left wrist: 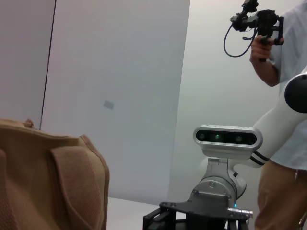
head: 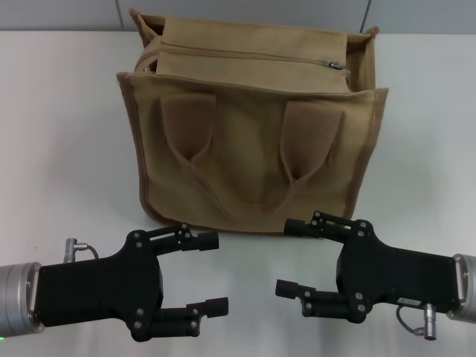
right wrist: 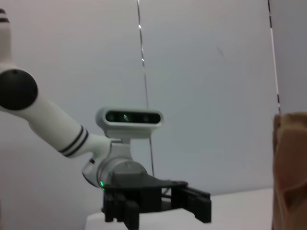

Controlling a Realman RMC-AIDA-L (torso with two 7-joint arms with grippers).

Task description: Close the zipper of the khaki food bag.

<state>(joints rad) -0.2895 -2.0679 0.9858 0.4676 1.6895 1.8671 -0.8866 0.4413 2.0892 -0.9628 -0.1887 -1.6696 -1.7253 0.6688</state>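
While both arms sit low in front of me, this is what I read from the cameras.

Bag: the khaki food bag [head: 253, 145] stands upright on the white table [head: 59, 111], centred ahead of me and beyond both grippers, one looped handle hanging flat against the near face.

Zipper: the zipper [head: 245, 54] runs along the top panel; I see its silver pull tab [head: 334, 65] near the end on my right, with the line behind it looking closed and a gap in the panel at the end on my left.

Left gripper: the left gripper [head: 212, 273] is near the table edge, just short of the bag's lower left corner, fingers spread wide and holding nothing.

Right gripper: the right gripper [head: 291, 258] mirrors it on the other side, fingers wide apart and empty, its upper fingertip close to the bag's bottom edge; I cannot tell whether it touches.

Left wrist view: a corner of the bag [left wrist: 53, 182], and a person [left wrist: 283, 120] holding a camera rig [left wrist: 256, 21].

Right wrist view: a strip of the bag [right wrist: 290, 172].
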